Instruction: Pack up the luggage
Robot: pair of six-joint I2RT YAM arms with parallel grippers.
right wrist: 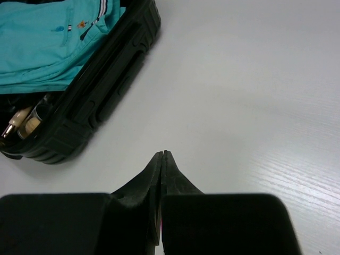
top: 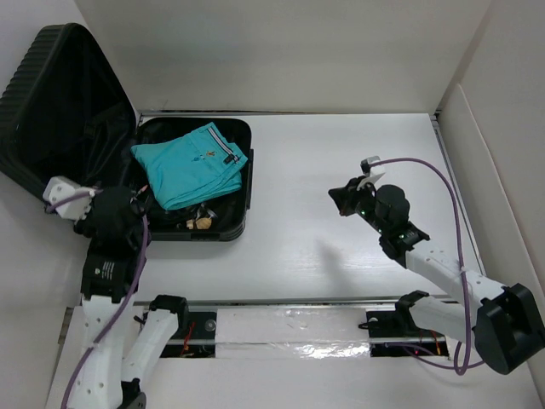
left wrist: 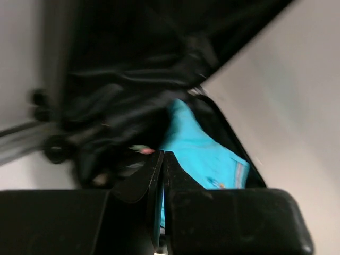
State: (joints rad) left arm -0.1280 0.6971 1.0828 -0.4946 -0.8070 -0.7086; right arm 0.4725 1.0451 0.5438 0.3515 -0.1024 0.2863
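While lying open at table's (top: 341,145) far-left corner, luggage (top: 68,102) is resting base flat, lid standing raised toward left wall. Teal garment (top: 189,164) lying folded in base; small items (top: 202,223) sitting along near rim. Left gripper (left wrist: 162,155) hovering at luggage's near-left corner, jaws pressed together, gripping nothing, pointing into base. Right gripper (right wrist: 161,154) hanging over bare table, well right of luggage, fingers closed and empty, aiming toward luggage. Purple cable (top: 443,183) looping over right arm. Left wrist view showing blurred.

Table (top: 341,162) right of luggage (top: 243,204) lies open; raised lid (top: 60,94) walls left.
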